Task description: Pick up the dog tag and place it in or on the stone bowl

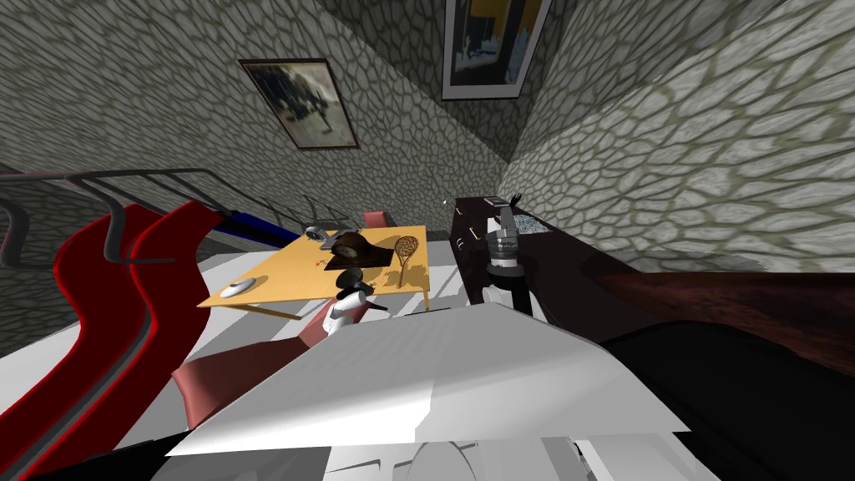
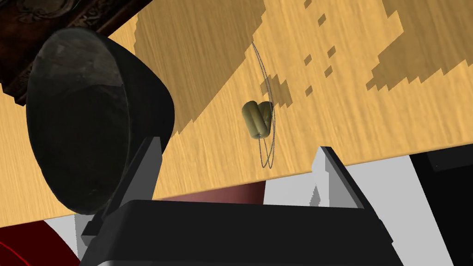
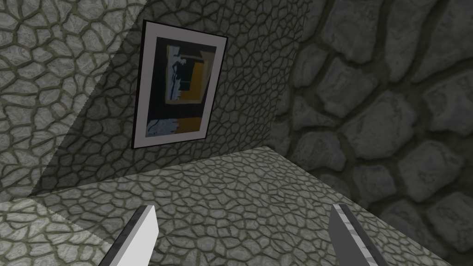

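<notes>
In the left wrist view the dog tag [image 2: 257,119], a pair of small olive plates on a thin bead chain, lies flat on the yellow wooden table [image 2: 369,92], near its front edge. My left gripper [image 2: 235,173] hangs open just short of that edge, and the tag sits ahead of the gap between the fingers. The stone bowl [image 2: 92,120], dark and deep, stands on the table beside my left finger [image 2: 143,171], its mouth turned toward me. In the head view the left hand [image 1: 349,301] hovers at the table's near edge. My right gripper [image 3: 245,240] is open and empty, held up beside the dark sideboard.
A dark carved box [image 1: 355,249], a small racket [image 1: 406,250], a round clock [image 1: 316,233] and a white dish [image 1: 238,289] share the table [image 1: 275,288]. A reddish chair [image 1: 242,367] stands under its near edge. The dark sideboard [image 1: 543,259] lines the right; red curved seats [image 1: 100,275] lie left.
</notes>
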Robot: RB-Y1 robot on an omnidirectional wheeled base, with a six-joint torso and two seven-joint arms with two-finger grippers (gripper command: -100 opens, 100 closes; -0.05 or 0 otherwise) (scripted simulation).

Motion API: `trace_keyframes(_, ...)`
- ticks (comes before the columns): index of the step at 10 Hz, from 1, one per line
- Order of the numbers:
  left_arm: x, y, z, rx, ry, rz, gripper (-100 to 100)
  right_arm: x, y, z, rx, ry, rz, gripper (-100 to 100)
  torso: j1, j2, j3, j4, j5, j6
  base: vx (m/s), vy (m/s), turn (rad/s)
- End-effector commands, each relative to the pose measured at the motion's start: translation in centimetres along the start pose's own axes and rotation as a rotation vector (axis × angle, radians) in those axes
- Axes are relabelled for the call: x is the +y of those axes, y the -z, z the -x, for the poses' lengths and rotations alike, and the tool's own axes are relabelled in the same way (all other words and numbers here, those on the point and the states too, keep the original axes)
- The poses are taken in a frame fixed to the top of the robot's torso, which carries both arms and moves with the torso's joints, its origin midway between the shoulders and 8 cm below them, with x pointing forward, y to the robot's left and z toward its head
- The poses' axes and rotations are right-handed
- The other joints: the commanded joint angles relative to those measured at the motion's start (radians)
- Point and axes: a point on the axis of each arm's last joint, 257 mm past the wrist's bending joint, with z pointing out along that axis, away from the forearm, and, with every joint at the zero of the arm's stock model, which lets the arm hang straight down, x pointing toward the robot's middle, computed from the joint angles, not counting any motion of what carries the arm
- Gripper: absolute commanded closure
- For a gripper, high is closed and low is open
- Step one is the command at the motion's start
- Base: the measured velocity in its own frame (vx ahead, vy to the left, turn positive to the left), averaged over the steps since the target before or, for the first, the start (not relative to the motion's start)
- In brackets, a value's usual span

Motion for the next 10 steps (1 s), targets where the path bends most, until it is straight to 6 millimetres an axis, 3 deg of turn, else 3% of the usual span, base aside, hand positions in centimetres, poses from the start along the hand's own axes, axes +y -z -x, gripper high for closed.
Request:
trace_keyframes(1, 0.5, -0.6, 0.8, -0.031, 0.039, 0.035, -100, 0.0, 0.0, 0.0, 0.0, 0.0, 0.0, 0, 0.0, 0.0, 0.0, 0.0, 0.0, 0.0, 0.029, -0.014, -0.007)
trace_keyframes(6, 1.5, -1.3, 2.4, -0.087, 0.103, 0.089, -100, 0.0, 0.0, 0.0, 0.0, 0.0, 0.0, 0, -0.001, 0.0, 0.0, 0.0, 0.0, 0.0, 0.029, -0.024, -0.014)
trace_keyframes(7, 1.6, -1.3, 2.4, -0.09, 0.106, 0.092, 0, 0.0, 0.0, 0.0, 0.0, 0.0, 0.0, 0, 0.0, 0.001, 0.0, 0.0, 0.0, 0.0, 0.0, 0.0, 0.0)
trace_keyframes(8, 2.5, -1.6, 2.7, -0.087, 0.103, 0.093, -100, 0.0, 0.0, 0.0, 0.0, 0.0, 0.0, 0, 0.0, 0.002, 0.001, 0.0, 0.0, 0.0, 0.041, 0.019, 0.028)
trace_keyframes(10, 3.4, -1.8, 2.9, -0.084, 0.099, 0.095, -100, 0.0, 0.0, 0.0, 0.0, 0.0, 0.0, 0, 0.003, -0.002, -0.001, 0.0, 0.001, 0.0, 0.061, 0.032, 0.025)
